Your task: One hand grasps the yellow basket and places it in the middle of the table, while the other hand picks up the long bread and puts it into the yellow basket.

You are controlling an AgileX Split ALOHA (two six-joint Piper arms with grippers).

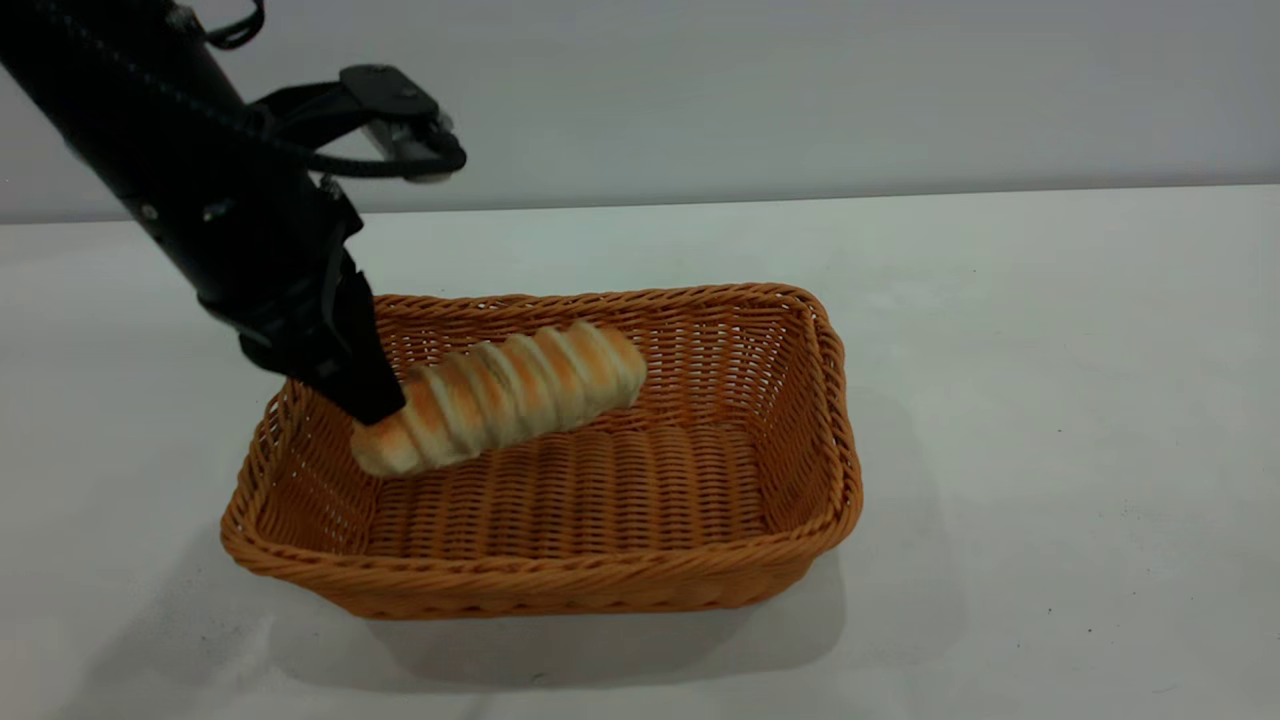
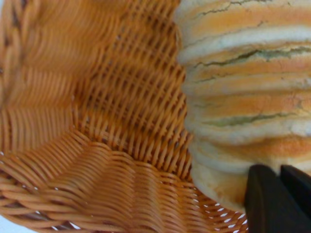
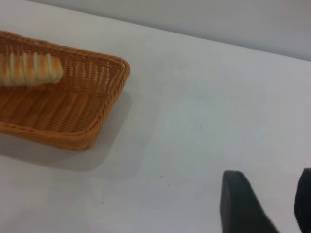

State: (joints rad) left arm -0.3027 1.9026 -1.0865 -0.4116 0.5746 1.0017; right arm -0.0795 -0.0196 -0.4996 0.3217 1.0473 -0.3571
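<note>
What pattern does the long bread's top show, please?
Golden-brown with crosswise cream ridges on the long bread; clearest in the exterior view.

Not much extra here tbh, just a plain pale grey wall (image 1: 800, 90) standing right behind the far edge of the table (image 1: 1050, 350). Same flat colour all the way across. The right wrist view catches a strip of it too, again just past the table's far edge.

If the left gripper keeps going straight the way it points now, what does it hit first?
Most likely the woven floor of the yellow basket. The left gripper points down into it, gripping the long bread by one end, which hangs above the floor; depth is uncertain.
</note>
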